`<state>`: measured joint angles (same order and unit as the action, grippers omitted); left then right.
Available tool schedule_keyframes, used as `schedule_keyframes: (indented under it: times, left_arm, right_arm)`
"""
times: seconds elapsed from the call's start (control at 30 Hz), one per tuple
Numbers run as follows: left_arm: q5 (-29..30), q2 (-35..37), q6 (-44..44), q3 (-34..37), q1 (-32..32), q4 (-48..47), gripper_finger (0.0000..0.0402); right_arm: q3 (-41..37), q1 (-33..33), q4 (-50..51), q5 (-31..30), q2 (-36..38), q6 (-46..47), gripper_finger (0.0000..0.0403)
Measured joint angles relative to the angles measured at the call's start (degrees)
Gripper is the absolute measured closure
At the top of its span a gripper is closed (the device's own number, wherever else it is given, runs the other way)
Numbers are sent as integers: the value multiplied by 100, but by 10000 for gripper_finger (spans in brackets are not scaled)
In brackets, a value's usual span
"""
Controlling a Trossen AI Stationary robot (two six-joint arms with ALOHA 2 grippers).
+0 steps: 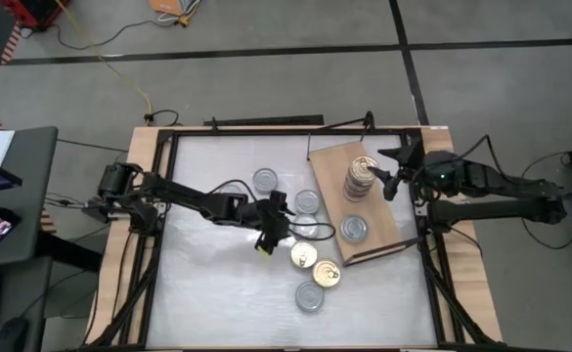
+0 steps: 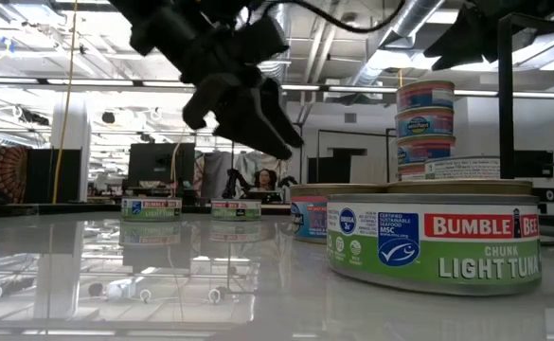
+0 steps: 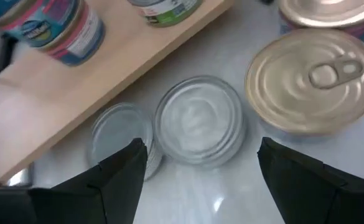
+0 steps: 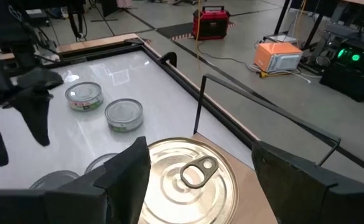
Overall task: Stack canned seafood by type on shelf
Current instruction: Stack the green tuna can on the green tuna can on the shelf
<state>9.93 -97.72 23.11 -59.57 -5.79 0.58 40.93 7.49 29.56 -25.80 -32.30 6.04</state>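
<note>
The wooden shelf (image 1: 388, 207) lies at the table's right. On it stand a stack of tins (image 1: 359, 179) topped by a gold lid (image 4: 191, 179) and one silver tin (image 1: 353, 229). Loose silver tins (image 1: 265, 180) (image 1: 307, 201) and gold-lidded tins (image 1: 304, 256) (image 1: 327, 274) rest on the white tabletop. My left gripper (image 1: 278, 223) hangs open above a silver tin (image 3: 199, 118) next to the shelf's edge (image 3: 107, 68), well clear of the table in the low view (image 2: 248, 109). My right gripper (image 1: 391, 176) stands open just right of the stack's top, touching nothing.
Another silver tin (image 1: 310, 296) sits nearest the front edge; a second silver tin (image 3: 122, 134) and a gold one (image 3: 312, 78) flank the tin under my left gripper. A dark frame (image 1: 266, 127) rims the table. Bare tabletop lies at the left and front.
</note>
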Motion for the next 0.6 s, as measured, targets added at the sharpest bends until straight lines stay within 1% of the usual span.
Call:
schedule_keyframes:
  times: [0.1,0.17,0.23,0.3,0.37,0.5,0.6]
  left_arm:
    - [-190,-301,288,-1,25,93,122]
    - [-142,-504,922,0,-9,136,134]
    - [105,-651,1568,2,-56,167,146]
    - [419,-764,2008,2,-94,327,159]
    - [550,-840,2427,2,-124,411,173]
    - [548,-966,3217,2,-159,520,210]
    - [555,-1120,3456,2,-161,656,249]
  right_arm:
    - [0,0,-5,0,-13,-4,97]
    - [0,0,-23,-1,0,-4,97]
    - [0,0,-21,0,17,-7,97]
    - [0,0,-12,-1,53,-8,97]
    - [0,0,-17,-2,60,-27,97]
    - [0,0,-11,-2,61,-46,97]
    - [0,-2,-3,-1,61,-48,97]
